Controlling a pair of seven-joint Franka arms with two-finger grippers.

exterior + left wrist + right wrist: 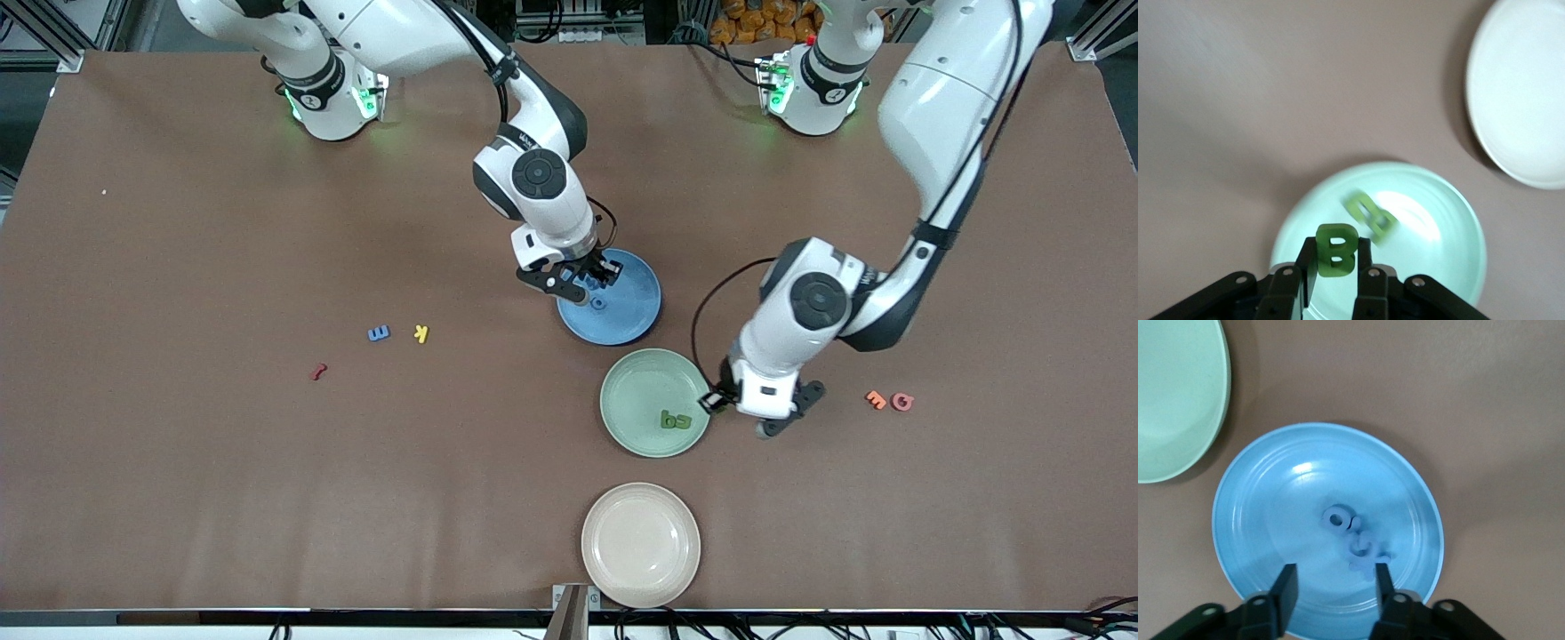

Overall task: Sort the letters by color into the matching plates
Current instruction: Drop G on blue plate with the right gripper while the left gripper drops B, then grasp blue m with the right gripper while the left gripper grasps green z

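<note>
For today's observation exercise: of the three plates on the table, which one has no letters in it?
The beige-pink plate, nearest the front camera, has none. The mint green plate holds green letters, and the blue plate holds blue letters.

A green letter B (1335, 249) is showing between the left pincer's (1337, 267) fingers. On the tabletop (178, 462), a blue piece (379, 333) is reading as E and a yellow piece (421, 333) as Y, lying side by side. Other pieces are not readable.
</note>
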